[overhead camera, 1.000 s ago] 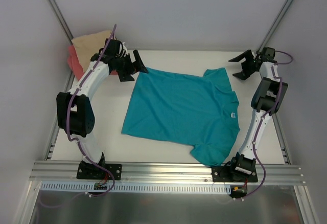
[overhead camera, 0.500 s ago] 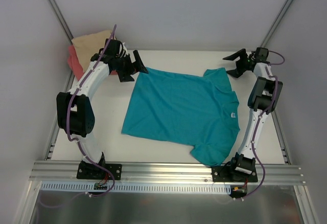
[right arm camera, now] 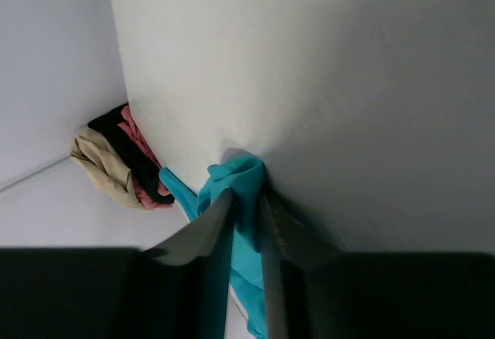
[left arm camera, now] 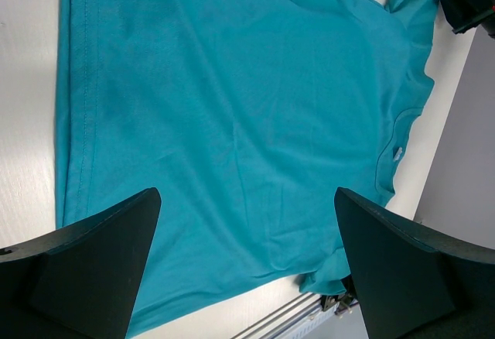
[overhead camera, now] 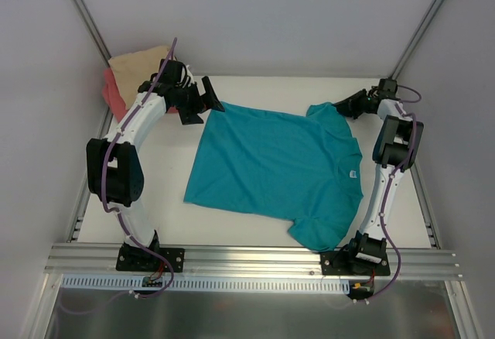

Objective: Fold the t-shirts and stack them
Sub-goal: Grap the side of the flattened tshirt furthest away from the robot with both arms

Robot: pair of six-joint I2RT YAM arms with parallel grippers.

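A teal t-shirt (overhead camera: 271, 165) lies spread flat on the white table, its neck label (overhead camera: 350, 174) toward the right. My right gripper (overhead camera: 344, 107) is at the shirt's far right sleeve, and in the right wrist view its fingers (right arm camera: 246, 196) are pinched on a bunched fold of that teal sleeve (right arm camera: 246, 170). My left gripper (overhead camera: 199, 101) hovers over the shirt's far left corner, jaws wide open with only flat teal cloth (left arm camera: 232, 122) below them (left arm camera: 246, 193). A tan t-shirt (overhead camera: 139, 62) and a coral-pink one (overhead camera: 114, 95) sit piled in the far left corner.
The tan and pink pile (right arm camera: 116, 161) lies against the left wall behind my left arm. White walls close in the back and both sides. An aluminium rail (overhead camera: 247, 260) runs along the near edge, with the shirt's near sleeve (overhead camera: 317, 234) close to it.
My right gripper has moved left and down onto the far right sleeve and closed on it. The left arm has stayed still.
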